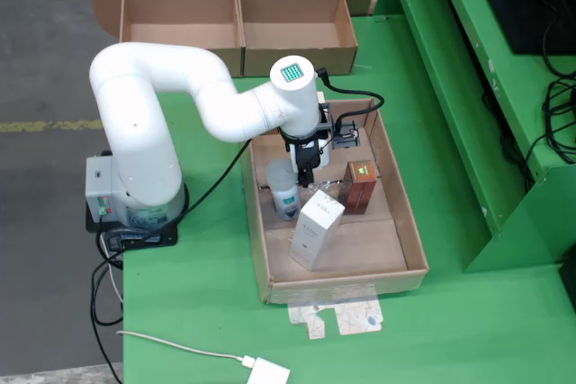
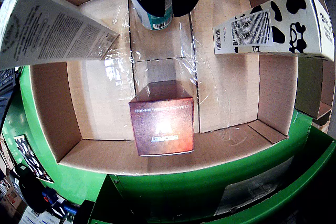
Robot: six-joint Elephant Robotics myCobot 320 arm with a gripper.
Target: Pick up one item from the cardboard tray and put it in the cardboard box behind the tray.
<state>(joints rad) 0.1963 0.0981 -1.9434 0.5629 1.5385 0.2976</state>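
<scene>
While the arm (image 1: 171,87) reaches over the cardboard tray (image 1: 409,245), its gripper (image 1: 306,173) hangs low inside, between the items; how far its jaws stand apart cannot be told, and no hold on anything is visible. Tray contents, 4 items: a translucent bottle (image 1: 284,191) with teal label, a white carton (image 1: 317,229), a reddish-brown box (image 2: 163,126) standing upright, and a cow-patterned carton (image 2: 278,27) seen in the wrist view. Behind the tray sits the 2-compartment cardboard box (image 1: 238,17).

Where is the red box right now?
In the fixed view, the red box stands inside the tray, right of the gripper and behind the white carton.
</scene>
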